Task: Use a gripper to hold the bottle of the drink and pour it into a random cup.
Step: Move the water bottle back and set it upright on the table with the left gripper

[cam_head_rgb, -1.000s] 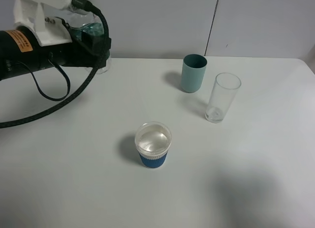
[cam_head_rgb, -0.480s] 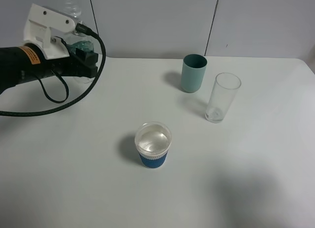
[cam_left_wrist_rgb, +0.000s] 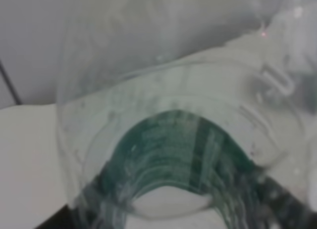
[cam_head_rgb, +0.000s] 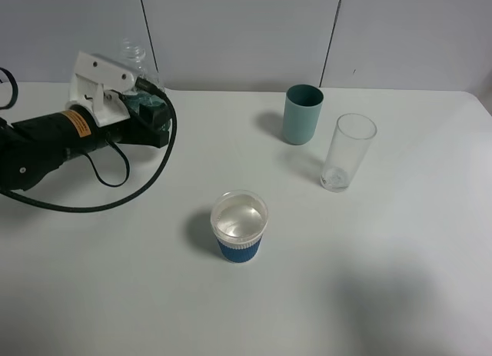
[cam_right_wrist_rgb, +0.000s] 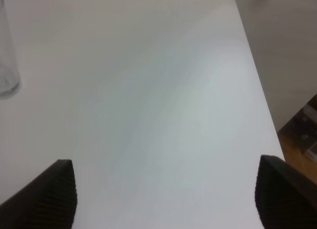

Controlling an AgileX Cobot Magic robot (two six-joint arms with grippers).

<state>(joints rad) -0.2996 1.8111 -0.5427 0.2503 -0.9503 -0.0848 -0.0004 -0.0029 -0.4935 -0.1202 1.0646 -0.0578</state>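
Left gripper [cam_head_rgb: 129, 102] pinched the bottle [cam_head_rgb: 135, 59] upright, well behind and left of the cup [cam_head_rgb: 240, 227].
The cup held clear liquid. A tumbler [cam_head_rgb: 303, 114] and a glass [cam_head_rgb: 347, 152] stood behind it to the right. The right gripper [cam_right_wrist_rgb: 166, 199], beyond that glass, had its fingers spread wide over the table [cam_right_wrist_rgb: 163, 100].

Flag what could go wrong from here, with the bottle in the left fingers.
1. The bottle has no cap and is clamped in the left fingers. If it is let go tilted or above the table, it may topple and spill.
2. The cup looks well filled, so a knock could slop it.
3. The cable loops low and might drag toward the cup.
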